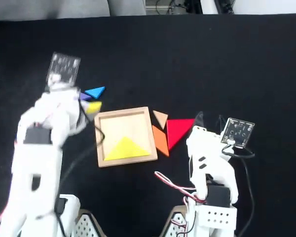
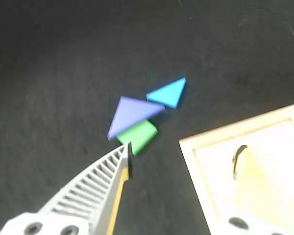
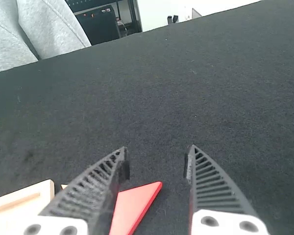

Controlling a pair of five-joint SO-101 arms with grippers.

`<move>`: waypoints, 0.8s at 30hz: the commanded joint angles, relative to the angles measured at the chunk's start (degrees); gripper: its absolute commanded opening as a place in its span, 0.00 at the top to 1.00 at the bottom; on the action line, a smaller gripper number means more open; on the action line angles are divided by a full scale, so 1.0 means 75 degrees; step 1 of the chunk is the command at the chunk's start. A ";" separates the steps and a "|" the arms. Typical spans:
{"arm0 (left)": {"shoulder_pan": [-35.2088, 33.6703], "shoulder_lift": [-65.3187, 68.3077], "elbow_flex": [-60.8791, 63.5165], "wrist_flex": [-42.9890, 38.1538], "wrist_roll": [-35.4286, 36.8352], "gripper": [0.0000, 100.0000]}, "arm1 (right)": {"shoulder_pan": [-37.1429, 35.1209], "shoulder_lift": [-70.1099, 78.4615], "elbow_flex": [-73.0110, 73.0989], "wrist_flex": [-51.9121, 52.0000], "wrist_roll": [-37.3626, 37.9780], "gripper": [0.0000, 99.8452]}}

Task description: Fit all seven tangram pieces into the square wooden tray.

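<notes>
At the bottom of the high view we see both arms rising from their bases on the black desk [image 1: 138,54]. The right arm [image 1: 207,163], lower right, is folded short and upright. Its right hand [image 3: 157,161] points out over the bare cloth and is released, its two fingers [image 3: 98,186] standing clearly apart with nothing between them. The tip of the red triangle [image 3: 134,205] lies on the desk below that gap.

In the lower middle of the frame sits the square wooden tray [image 1: 124,112], flat on the desk, with the yellow triangle [image 1: 126,148] inside it against the near wall. Just right of the tray lie the orange piece [image 1: 161,140], the red triangle beside it, and the tan triangle [image 1: 160,117] just above them.

The left arm [image 1: 37,158] stretches long from lower left toward upper left. The left hand [image 1: 83,109] is well above the desk near the green square [image 2: 138,135], off the tray's upper left corner. This hand is released. The purple triangle [image 2: 132,113] overlaps the green square, and the blue triangle [image 2: 167,93] touches the purple one, farther up.
</notes>
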 commanded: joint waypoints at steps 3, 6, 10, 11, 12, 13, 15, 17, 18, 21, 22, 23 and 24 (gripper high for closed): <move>-0.0029 -0.3036 0.2116 0.0105 0.0551 0.66 | 0.0094 -0.0639 -0.0029 -0.0188 -0.0035 0.81; -0.0369 -0.3376 0.2632 0.0117 0.1032 0.66 | 0.0105 -0.0639 -0.0029 -0.0188 -0.0035 0.81; -0.0733 -0.3177 0.3042 0.0070 0.1395 0.66 | 0.0070 -0.0639 -0.0029 -0.0141 0.0164 0.81; -0.0791 -0.3106 0.3100 0.0047 0.1477 0.66 | 0.0059 -0.0639 -0.0029 -0.0141 0.0305 0.81; -0.0850 -0.3048 0.3171 0.0023 0.1559 0.66 | 0.0012 -0.0639 -0.0029 -0.0117 0.0422 0.81; -0.0885 -0.3001 0.3264 -0.0094 0.1618 0.66 | -0.0105 -0.0639 -0.0029 -0.0047 0.0516 0.81; -0.0967 -0.2977 0.3628 -0.0645 0.1606 0.66 | -0.0445 -0.0639 -0.0029 0.0105 0.0785 0.81; -0.1026 -0.2977 0.4132 -0.1407 0.1618 0.66 | -0.0844 -0.0639 -0.0029 0.0363 0.1137 0.81; -0.1026 -0.2977 0.4331 -0.1735 0.1618 0.66 | -0.1020 -0.0639 -0.0029 0.0481 0.1289 0.81; -0.1037 -0.2989 0.4530 -0.2063 0.1618 0.66 | -0.1336 -0.0662 -0.0029 0.0668 0.1336 0.81; -0.1037 -0.2989 0.4542 -0.2063 0.1618 0.66 | -0.1336 -0.0662 -0.0029 0.0656 0.1289 0.81; -0.1037 -0.2989 0.4542 -0.2063 0.1618 0.66 | -0.1336 -0.0662 -0.0029 0.0692 0.1254 0.81; -0.1037 -0.2989 0.4542 -0.2063 0.1618 0.66 | -0.1313 -0.0662 -0.0029 0.0727 0.1266 0.81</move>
